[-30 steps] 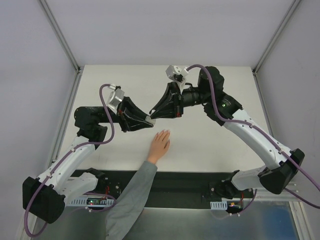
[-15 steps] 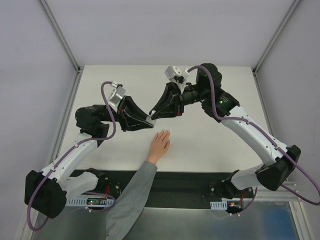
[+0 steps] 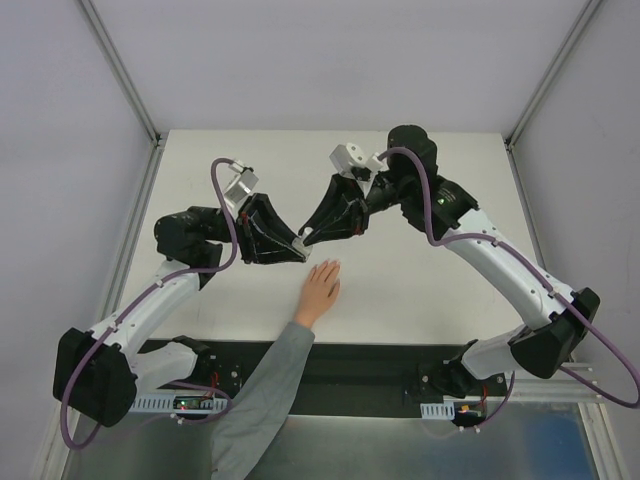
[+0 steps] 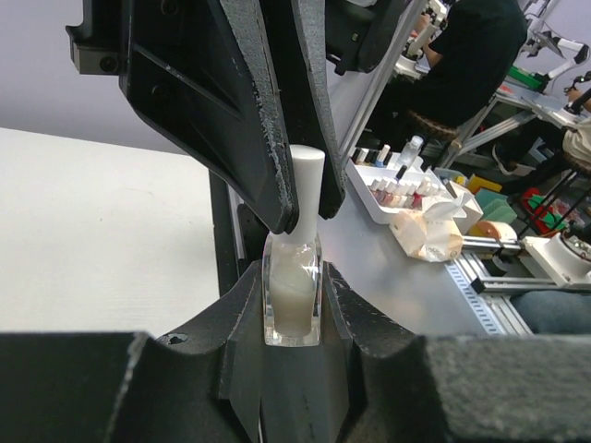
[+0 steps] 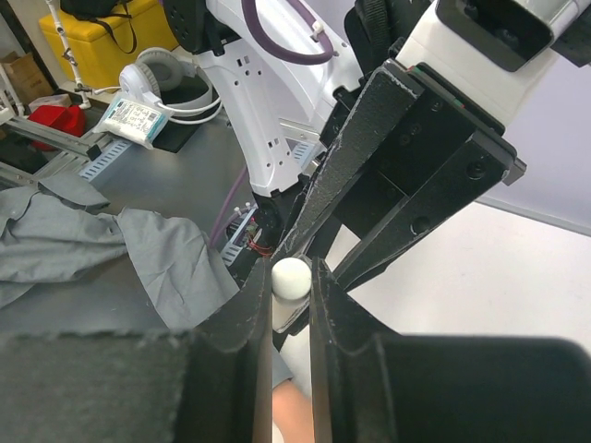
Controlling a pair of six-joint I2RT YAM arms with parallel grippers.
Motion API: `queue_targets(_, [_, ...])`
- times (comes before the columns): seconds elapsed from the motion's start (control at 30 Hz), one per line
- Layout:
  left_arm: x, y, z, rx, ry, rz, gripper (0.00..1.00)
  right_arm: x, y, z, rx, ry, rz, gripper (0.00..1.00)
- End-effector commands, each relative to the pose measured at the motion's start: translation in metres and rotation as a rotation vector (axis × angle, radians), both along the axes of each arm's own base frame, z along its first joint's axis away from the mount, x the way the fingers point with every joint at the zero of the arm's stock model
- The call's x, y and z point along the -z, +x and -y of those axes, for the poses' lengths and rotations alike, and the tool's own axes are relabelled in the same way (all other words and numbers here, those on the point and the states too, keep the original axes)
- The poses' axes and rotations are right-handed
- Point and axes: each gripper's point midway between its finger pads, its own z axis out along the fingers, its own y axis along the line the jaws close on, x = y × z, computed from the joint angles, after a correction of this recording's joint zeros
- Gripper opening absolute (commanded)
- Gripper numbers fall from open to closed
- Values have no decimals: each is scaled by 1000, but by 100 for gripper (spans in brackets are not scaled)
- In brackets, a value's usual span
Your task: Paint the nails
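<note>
Left gripper (image 4: 293, 297) clenched on bottle (image 4: 293, 277); loose hold means bottle twists, tips, spills. Right gripper (image 5: 289, 282) pinching cap (image 5: 292, 275); may slip off. Nails (image 3: 328, 265) at 6 o'clock, just below both grippers; drips could hit hand (image 3: 320, 290).

Our right pincer (image 5: 291, 288) fills the foreground, its two black fingers (image 5: 254, 323) pressed against a round white cap (image 5: 292, 275). Just under the cap, a whitish bit of bottle (image 5: 286, 318) shows in the gap. The left pincer (image 5: 319, 247) reaches in from the upper right, and its tips meet ours at the cap. Low in the gap we see a sliver of a peach hand (image 5: 295, 417). Grey cloth (image 5: 157, 254) lies to the left and the white bench (image 5: 517, 286) to the right. Behind are headphones (image 5: 166, 78) and a yellow box (image 5: 111, 28).
</note>
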Motion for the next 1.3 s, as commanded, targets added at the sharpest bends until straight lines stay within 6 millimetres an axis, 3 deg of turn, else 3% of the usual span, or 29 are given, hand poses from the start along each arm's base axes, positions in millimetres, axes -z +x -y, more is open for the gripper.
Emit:
queue_targets(0.0, [-39, -9, -4, -58, -132, 181, 0, 10, -7, -12, -42, 9, 45, 0])
queue_targets(0.5, [-32, 33, -6, -367, -84, 329, 0, 26, 15, -36, 249, -58, -107, 0])
queue_targets(0.7, [-34, 57, -11, -517, -73, 332, 0, 43, 35, -39, 481, -128, -118, 0])
queue_targets(0.97, [-31, 67, -17, -595, -22, 354, 0, 55, 45, -19, 731, -185, -83, 0])
queue_targets(1.03, [-33, 70, -21, -630, -17, 358, 0, 54, 53, -11, 845, -209, -63, 0])
queue_targets(1.07, [-31, 73, -22, -647, -13, 354, 0, 53, 48, -12, 889, -216, -56, 0])
queue_targets(1.13, [-30, 79, -26, -700, -12, 342, 0, 52, 73, 4, 1183, -223, -69, 0])
queue_targets(1.17, [-30, 82, -28, -720, -13, 338, 0, 54, 66, 4, 1267, -222, -89, 0])
queue_targets(1.2, [-30, 85, -30, -745, -15, 336, 0, 56, 79, 26, 1499, -196, -169, 0])
queue_targets(1.23, [-29, 87, -32, -763, -16, 331, 0, 60, 80, 31, 1605, -183, -186, 0])
queue_targets(1.27, [-30, 92, -36, -804, -21, 319, 0, 57, 65, 27, 1658, -137, -208, 0])
